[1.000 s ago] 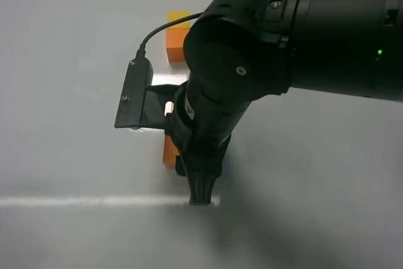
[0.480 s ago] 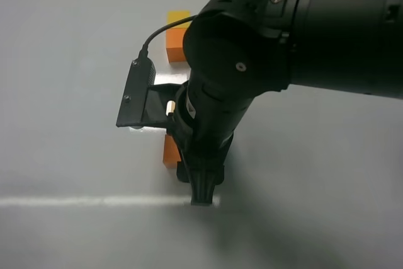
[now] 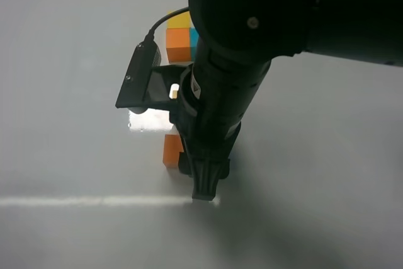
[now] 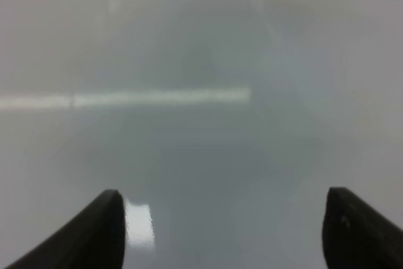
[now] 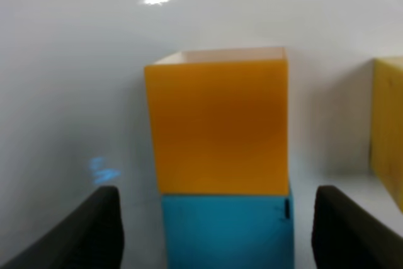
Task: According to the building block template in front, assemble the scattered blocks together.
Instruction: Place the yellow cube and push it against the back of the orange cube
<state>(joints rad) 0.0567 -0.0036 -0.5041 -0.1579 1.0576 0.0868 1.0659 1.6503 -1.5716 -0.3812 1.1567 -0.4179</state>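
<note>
Seen from the high camera, left to right: bare grey table (image 3: 63, 92) crossed by a pale streak of reflected light (image 3: 94, 201); then the template cluster (image 3: 181, 37) at the far middle, its bright yellow cube (image 3: 177, 21) above the orange cube, a teal sliver (image 3: 194, 34) just to the right, partly hidden behind the arm. Nearer the camera, an orange loose block (image 3: 170, 150) resting on the table, mostly covered by the right arm (image 3: 252, 42), a bulky black mass filling the upper right and reaching down over the middle, wrist camera bracket (image 3: 140, 80) jutting to its left. Right gripper (image 3: 204, 187) pointing down just beside that block, fingers apart and clamping nothing. In the right wrist view, orange block (image 5: 217, 124) touching a teal block (image 5: 227, 231), both lying between the spread fingertips (image 5: 94, 225) without contact; edge of a mustard yellow block (image 5: 389, 124) apart from the pair. In the left wrist view, left gripper (image 4: 223, 228) spread wide over bare table, holding nothing, no block visible there.
</note>
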